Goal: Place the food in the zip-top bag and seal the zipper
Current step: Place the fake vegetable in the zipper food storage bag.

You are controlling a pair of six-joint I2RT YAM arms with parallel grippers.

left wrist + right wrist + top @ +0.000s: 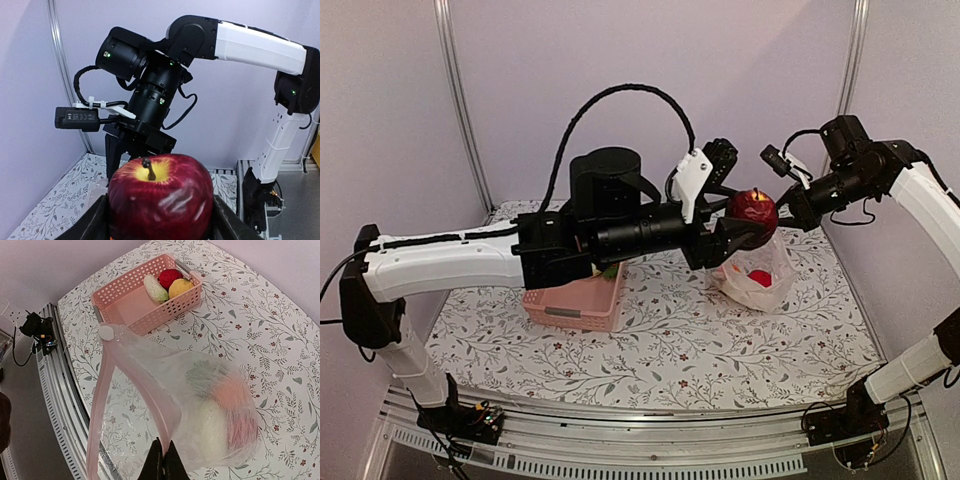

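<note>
A red toy apple [753, 210] [159, 197], one piece of the food, sits between the fingers of my left gripper [745, 226] [160, 227], held in the air just above the zip-top bag [775, 265]. The bag hangs from my right gripper [790, 205] [164, 460], which is shut on the pinkish zipper [145, 385] at the mouth. The mouth gapes open, with a white slider [105, 332] at its far end. Inside the bag [220, 410] lie several blurred pieces: green, orange, white and red.
A pink slatted basket [575, 300] [125, 302] stands on the flowered tablecloth left of the bag. It holds a pale green-white piece [156, 288], a red one [170, 276] and a yellow one [180, 287]. The metal table rail [65, 385] runs nearby.
</note>
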